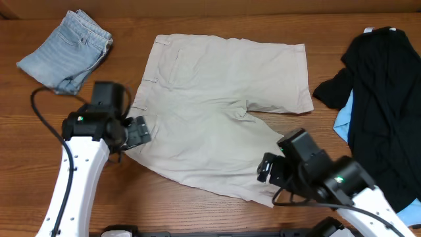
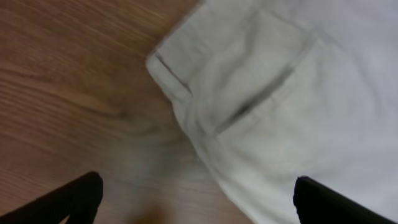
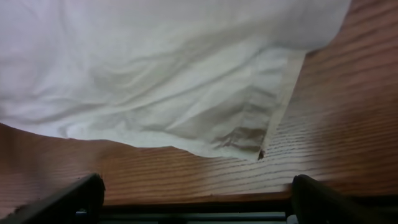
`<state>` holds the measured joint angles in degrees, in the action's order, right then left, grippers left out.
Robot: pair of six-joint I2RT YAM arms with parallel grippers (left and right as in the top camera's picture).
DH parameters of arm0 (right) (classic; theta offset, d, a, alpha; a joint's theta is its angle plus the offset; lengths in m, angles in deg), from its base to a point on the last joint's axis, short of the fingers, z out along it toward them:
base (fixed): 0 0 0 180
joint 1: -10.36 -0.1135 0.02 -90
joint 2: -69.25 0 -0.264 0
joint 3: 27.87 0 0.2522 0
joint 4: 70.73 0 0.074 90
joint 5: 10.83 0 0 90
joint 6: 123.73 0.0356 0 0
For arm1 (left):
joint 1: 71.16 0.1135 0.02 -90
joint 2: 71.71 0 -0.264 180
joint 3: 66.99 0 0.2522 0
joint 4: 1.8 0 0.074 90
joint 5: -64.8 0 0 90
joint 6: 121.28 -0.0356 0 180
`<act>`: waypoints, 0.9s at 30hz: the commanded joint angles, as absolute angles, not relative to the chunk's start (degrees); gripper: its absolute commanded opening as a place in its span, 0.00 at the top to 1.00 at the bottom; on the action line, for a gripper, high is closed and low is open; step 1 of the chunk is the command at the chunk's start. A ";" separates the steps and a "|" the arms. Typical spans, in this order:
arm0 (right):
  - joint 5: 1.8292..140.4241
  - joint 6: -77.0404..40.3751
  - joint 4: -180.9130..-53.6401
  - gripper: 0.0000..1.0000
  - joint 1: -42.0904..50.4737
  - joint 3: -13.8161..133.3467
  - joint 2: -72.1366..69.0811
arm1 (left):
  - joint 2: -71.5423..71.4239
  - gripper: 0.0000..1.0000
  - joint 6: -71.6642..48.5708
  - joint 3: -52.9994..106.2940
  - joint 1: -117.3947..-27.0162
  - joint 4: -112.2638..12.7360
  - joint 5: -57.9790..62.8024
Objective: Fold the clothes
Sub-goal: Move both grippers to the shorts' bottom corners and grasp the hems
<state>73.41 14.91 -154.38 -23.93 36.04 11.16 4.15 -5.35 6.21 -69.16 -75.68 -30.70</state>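
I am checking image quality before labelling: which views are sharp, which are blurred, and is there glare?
Overhead: even light, no glare, khaki shorts sharp, left arm slightly smeared. Left wrist: soft throughout, the pocket seam hazy. Right wrist: sharpest, hem and table grain crisp.

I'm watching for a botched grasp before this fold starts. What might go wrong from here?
1. The left gripper hangs open near the khaki shorts' waistband corner; closing there might catch only the pocket layer, skewing the fold.
2. The right gripper is open short of the wrinkled hem corner; it may pinch air or one layer.
3. The black garment lies close to the shorts; a wide swing might drag it.
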 commanded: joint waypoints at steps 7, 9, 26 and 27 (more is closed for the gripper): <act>71.20 17.99 -151.43 0.11 -24.30 33.13 7.79 | 7.67 0.19 0.29 -6.49 -56.54 -54.69 -26.18; 72.38 19.74 -151.78 0.13 -24.30 33.13 7.60 | 10.31 0.20 1.23 -7.49 -56.59 -51.83 -26.20; 75.51 27.61 -156.74 0.58 -25.33 33.09 7.49 | 27.43 0.72 6.04 -7.60 -56.61 -46.10 -24.12; 75.68 28.62 -157.22 0.61 -25.83 33.07 7.49 | 27.43 0.77 6.04 -7.60 -56.61 -46.10 -24.10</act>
<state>74.90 26.12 -156.74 -24.56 33.22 7.55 23.34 5.56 -5.35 -56.70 -45.71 -24.78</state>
